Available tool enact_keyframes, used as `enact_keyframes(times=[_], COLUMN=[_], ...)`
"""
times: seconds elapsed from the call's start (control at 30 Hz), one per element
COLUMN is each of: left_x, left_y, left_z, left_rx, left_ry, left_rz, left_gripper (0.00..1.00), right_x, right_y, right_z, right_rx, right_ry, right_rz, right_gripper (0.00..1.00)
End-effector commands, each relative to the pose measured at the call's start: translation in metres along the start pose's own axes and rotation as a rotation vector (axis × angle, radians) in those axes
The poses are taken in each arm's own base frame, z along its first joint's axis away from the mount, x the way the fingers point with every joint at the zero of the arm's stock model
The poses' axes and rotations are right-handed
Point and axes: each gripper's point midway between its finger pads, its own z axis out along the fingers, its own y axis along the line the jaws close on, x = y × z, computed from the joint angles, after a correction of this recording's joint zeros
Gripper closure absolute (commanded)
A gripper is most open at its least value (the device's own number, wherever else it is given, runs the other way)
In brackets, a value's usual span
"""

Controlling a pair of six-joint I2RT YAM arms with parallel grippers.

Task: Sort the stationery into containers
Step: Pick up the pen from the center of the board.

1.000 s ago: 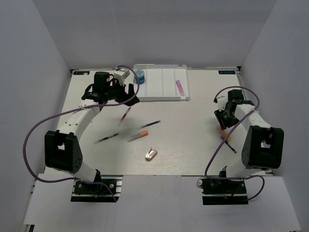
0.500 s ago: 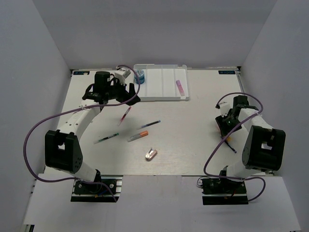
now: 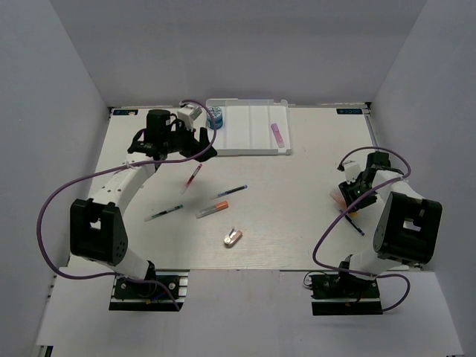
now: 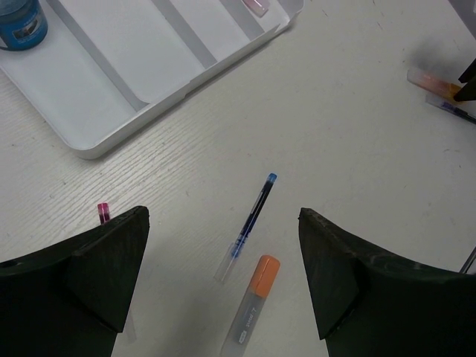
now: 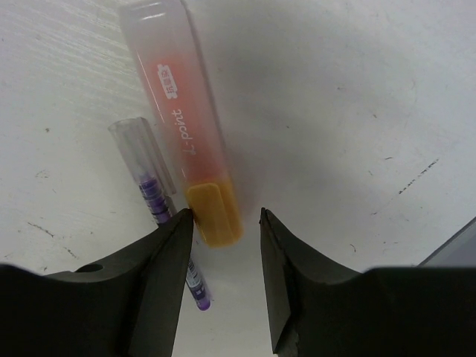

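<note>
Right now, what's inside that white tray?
The tray holds a blue jar in its leftmost compartment and a pink marker in its rightmost; the middle ones look bare. A purple cable covers a sliver beside the jar.

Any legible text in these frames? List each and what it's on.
"L-point": on the barrel of the orange marker, right wrist view.
The white tag on that same marker: too blurred to read.
Print on the orange-capped marker, left wrist view: too small.
Label on the blue jar: blurred.

Robot lab: plain white walls enclose the table.
</note>
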Motion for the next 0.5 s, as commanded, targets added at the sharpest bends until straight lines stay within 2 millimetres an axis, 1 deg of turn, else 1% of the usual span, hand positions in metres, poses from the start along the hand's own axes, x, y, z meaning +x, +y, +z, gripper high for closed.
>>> enact_keyframes(times=[0.0,0.1,0.37,0.4,0.43,0.47], left_x=[-0.006,-0.007,-0.001,-0.001,-0.001,-0.001], left_y=[-0.004,-0.004,-0.002,-0.002,-0.003,-0.004], left_z=[0.003,0.004,0.007,0.007,0.007,0.007], left_rx=[0.027,0.028,0.030,0.030,0.036,0.039], left_ry=[-0.017,-0.017,-0.005,-0.003,-0.005,-0.008], left_rz=[0.010,0.010,0.002,0.001,0.002,0.004], left_gripper=[0.09,0.10,0.10,0.10,0.10,0.10], right_x=[0.003,0.005,0.009,0.009,0.009,0.009], right_y=[0.001,-0.001,-0.003,-0.004,-0.005,-0.005], right_z=[0.006,0.010,0.023,0.024,0.025,0.027], right_rx=[-0.024,-0.025,-0.065,-0.069,-0.071,-0.077], right_ry=[-0.006,-0.002,0.015,0.015,0.015,0.017], right_rz=[-0.024,-0.025,-0.046,-0.048,-0.054,-0.055], right_gripper=[0.53,0.54,0.54,0.56,0.61,0.72])
